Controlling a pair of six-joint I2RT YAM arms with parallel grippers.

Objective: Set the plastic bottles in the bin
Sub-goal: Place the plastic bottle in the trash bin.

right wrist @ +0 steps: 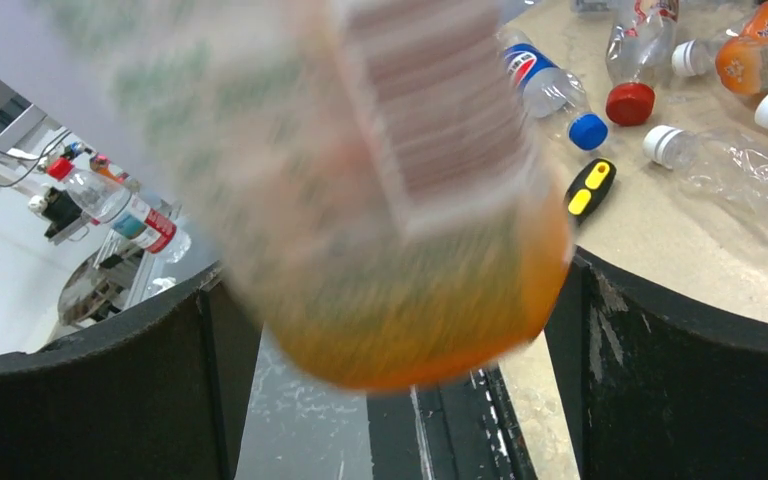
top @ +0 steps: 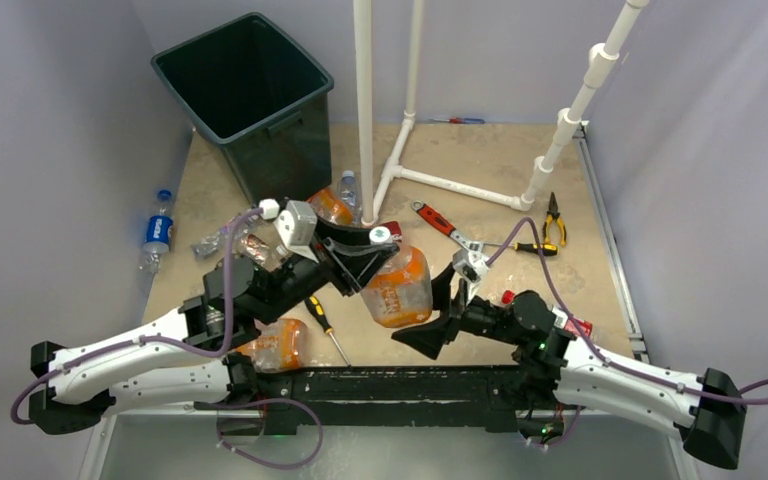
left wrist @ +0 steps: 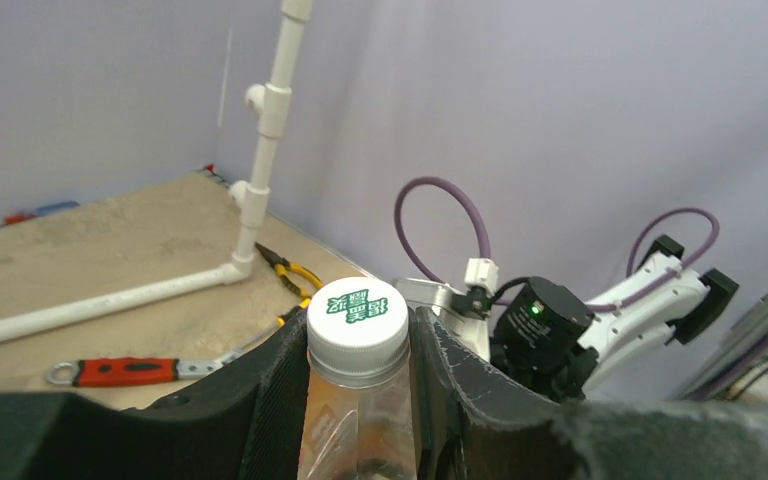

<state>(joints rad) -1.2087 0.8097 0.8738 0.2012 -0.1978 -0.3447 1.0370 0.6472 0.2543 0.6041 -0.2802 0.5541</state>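
Observation:
My left gripper (top: 378,238) is shut on the neck of an orange-labelled bottle (top: 397,285) just under its white cap (left wrist: 357,312), and holds it off the table. My right gripper (top: 425,310) is open, its jaws wide on either side of that bottle's blurred orange base (right wrist: 410,300). The dark bin (top: 243,92) stands at the far left. Another orange bottle (top: 278,345) lies by the left arm. A Pepsi bottle (top: 158,232) lies at the left table edge. Several crushed bottles (top: 222,242) lie near the bin, and more show in the right wrist view (right wrist: 550,85).
A white pipe frame (top: 365,110) stands mid-table behind the held bottle. A red wrench (top: 438,220), pliers (top: 554,218) and screwdrivers (top: 322,318) lie on the tan table. A yellow-and-black screwdriver handle (right wrist: 590,188) lies near the loose bottles.

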